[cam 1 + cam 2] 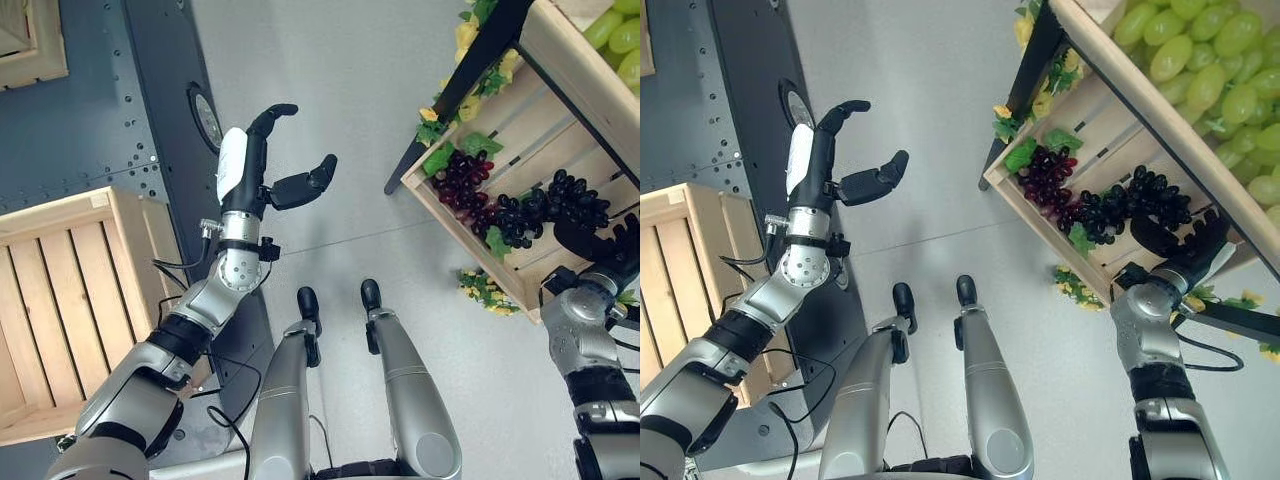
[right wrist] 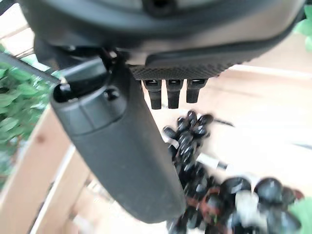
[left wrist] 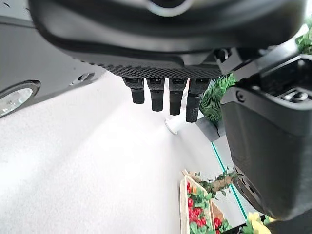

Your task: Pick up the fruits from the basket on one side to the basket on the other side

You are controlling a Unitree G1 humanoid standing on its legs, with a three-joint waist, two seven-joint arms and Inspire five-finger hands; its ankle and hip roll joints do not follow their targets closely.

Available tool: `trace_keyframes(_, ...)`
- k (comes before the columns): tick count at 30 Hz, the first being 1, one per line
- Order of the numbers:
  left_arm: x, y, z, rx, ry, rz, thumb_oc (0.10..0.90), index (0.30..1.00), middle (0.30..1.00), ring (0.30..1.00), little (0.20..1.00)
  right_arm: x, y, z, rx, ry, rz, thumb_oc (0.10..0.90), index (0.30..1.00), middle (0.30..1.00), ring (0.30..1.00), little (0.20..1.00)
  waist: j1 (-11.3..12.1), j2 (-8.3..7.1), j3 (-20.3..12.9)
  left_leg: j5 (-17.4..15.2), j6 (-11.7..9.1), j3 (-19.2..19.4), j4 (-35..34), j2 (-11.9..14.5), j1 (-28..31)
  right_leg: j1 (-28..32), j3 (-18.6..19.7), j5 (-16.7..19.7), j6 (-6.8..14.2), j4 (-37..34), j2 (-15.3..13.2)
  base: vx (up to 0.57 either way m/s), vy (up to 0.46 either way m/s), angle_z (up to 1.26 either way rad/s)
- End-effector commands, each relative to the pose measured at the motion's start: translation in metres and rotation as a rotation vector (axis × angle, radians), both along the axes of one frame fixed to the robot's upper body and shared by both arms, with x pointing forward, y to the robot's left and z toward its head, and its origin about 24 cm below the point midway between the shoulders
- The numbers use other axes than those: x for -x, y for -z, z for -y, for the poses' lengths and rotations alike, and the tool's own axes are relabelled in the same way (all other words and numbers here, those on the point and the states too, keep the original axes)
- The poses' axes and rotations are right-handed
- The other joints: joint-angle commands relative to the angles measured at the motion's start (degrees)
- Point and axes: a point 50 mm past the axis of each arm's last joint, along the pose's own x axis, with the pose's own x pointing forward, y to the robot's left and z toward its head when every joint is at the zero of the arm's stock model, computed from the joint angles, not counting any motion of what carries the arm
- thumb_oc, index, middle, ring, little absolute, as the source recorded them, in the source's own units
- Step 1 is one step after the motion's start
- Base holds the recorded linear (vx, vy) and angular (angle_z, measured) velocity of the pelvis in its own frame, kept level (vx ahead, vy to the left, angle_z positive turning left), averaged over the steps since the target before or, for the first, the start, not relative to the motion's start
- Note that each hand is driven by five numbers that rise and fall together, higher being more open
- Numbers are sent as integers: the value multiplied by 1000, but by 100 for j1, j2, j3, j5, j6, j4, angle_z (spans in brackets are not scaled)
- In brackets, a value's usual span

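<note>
A slanted wooden crate point(image 1: 520, 110) on my right holds a dark red grape bunch point(image 1: 462, 180) and black grape bunches point(image 1: 570, 200). My right hand point(image 1: 1185, 240) is open at the crate's near end, fingers spread just beside the black grapes point(image 2: 195, 146); I cannot tell whether they touch. My left hand point(image 1: 265, 170) is raised over the floor, open and holding nothing, with its fingers point(image 3: 165, 97) curved. A slatted wooden crate point(image 1: 60, 290) with nothing in it stands on my left.
Green grapes point(image 1: 1200, 50) fill a shelf above the right crate. Yellow flowers and leaves point(image 1: 485, 290) trim that crate's rim. A dark metal table top point(image 1: 110, 110) lies on the left. Another wooden box point(image 1: 30, 40) is at the far left.
</note>
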Motion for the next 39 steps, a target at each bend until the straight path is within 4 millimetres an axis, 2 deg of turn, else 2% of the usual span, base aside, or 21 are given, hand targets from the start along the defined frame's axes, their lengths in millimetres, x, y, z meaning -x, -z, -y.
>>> trace_keyframes(1,7,-36,9,28,46,208,800,900,900,900,900,8,-53,-3,172,-66,254,800,900,900,900,900,-165,-20,-81,-858,125,404,172,-386,479,357,-406,145,-8,-294,209,-10,54,-9)
trace_keyframes(3,9,-29,9,42,30,205,800,900,900,900,900,11,-49,-24,173,-223,313,800,900,900,900,900,-203,-8,-81,-874,121,390,103,-399,635,495,-371,95,-13,-344,228,5,65,-8)
trace_keyframes(8,12,-26,4,90,28,207,800,900,900,900,900,13,-47,-49,215,-405,341,800,900,900,900,900,-185,1,-81,-789,121,340,-51,-427,801,659,-336,128,-22,-471,224,-3,38,-3)
trace_keyframes(9,14,-24,3,102,26,204,800,900,900,900,900,13,-45,-61,237,-496,344,800,900,900,900,900,-162,-3,-81,-779,124,323,-137,-427,955,809,-347,111,-28,-533,223,0,0,0)
trace_keyframes(15,18,-14,-6,175,35,153,800,900,900,900,900,16,-39,-72,280,-631,314,800,900,900,900,900,-68,-59,-81,-727,103,170,-336,-453,1366,1246,-430,68,-13,-645,198,8,-7,2)
trace_keyframes(23,32,23,-12,320,107,-1,800,900,900,900,900,24,-17,-72,326,-673,232,800,900,900,900,900,176,-114,-81,-567,68,-147,-1044,-462,2397,2389,-569,45,-3,-1245,220,27,-20,15)
trace_keyframes(29,45,50,-25,419,128,-120,800,900,900,900,900,28,13,-78,283,-789,104,800,900,900,900,900,342,-138,-577,-367,-8,-353,-1714,-450,3000,3178,-604,97,-30,-1981,266,77,-16,17)
trace_keyframes(30,46,50,-25,419,128,-120,800,900,900,900,900,28,13,-78,283,-789,103,800,900,900,900,900,341,-138,-574,-364,-8,-355,-1720,-450,3008,3186,-605,99,-30,-1987,266,115,6,10)
trace_keyframes(31,51,61,-25,464,146,-180,800,900,900,900,900,30,27,-84,251,-859,44,800,900,900,900,900,427,-142,-799,-286,-32,-463,-1966,-430,3227,3474,-628,118,-47,-2240,260,115,0,13)
trace_keyframes(33,56,72,-24,485,171,-231,800,900,900,900,900,33,37,-89,208,-899,16,800,900,900,900,900,491,-159,-989,-213,-62,-551,-2178,-414,3395,3684,-674,146,-48,-2442,244,123,-5,20)
trace_keyframes(34,57,72,-23,485,174,-235,800,900,900,900,900,33,38,-89,206,-901,14,800,900,900,900,900,493,-161,-998,-207,-64,-556,-2191,-413,3407,3698,-677,149,-48,-2455,243,95,1,22)
trace_keyframes(37,65,88,-20,485,213,-318,800,900,900,900,900,36,53,-99,135,-968,-19,800,900,900,900,900,624,-171,-1340,-60,-106,-678,-2509,-359,3610,3956,-781,195,-60,-2701,216,103,6,9)
trace_keyframes(39,67,93,-19,494,230,-350,800,900,900,900,900,38,60,-102,107,-996,-40,800,900,900,900,900,656,-171,-1447,-24,-119,-712,-2581,-346,3663,4037,-802,209,-66,-2780,212,83,8,16)
